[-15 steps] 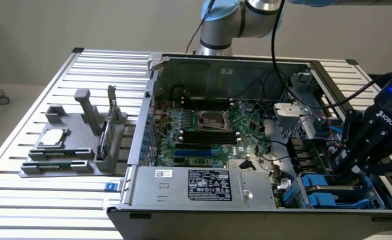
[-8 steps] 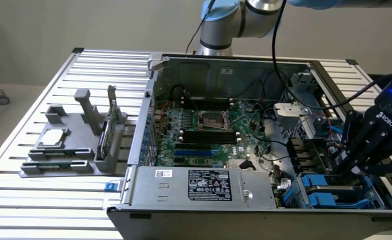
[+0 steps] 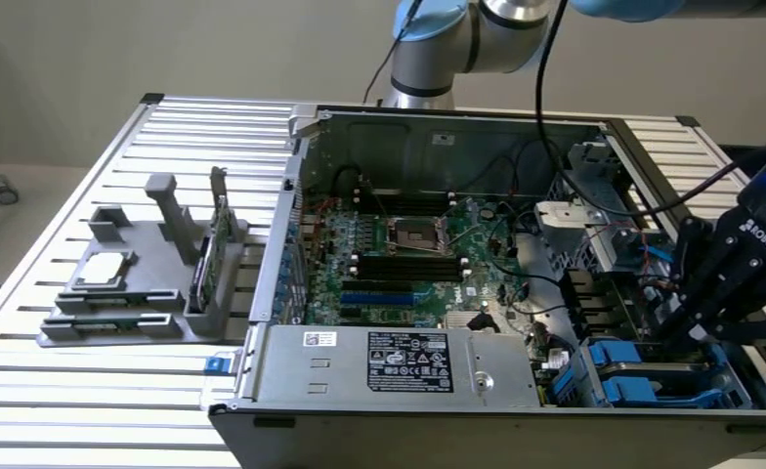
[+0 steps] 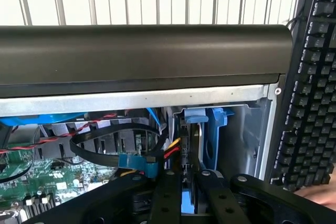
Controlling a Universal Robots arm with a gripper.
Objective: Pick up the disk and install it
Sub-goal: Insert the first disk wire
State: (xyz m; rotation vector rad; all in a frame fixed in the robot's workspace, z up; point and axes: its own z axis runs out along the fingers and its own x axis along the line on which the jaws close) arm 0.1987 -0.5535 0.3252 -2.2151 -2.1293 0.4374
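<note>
Near case wall (image 4: 247, 135), pincer (image 4: 188, 178) gripping disk (image 4: 197, 137) edge-on

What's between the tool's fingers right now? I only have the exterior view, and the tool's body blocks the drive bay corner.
Observer: The tool is shut on the disk, which is held edge-on.
Operator: Is it in the bay?
Observer: The disk's far end looks to be inside the grey metal bay, below the case rim.
Operator: Any cables close by?
Observer: Red and yellow wires run right beside the disk. I can't tell whether they touch it.
</note>
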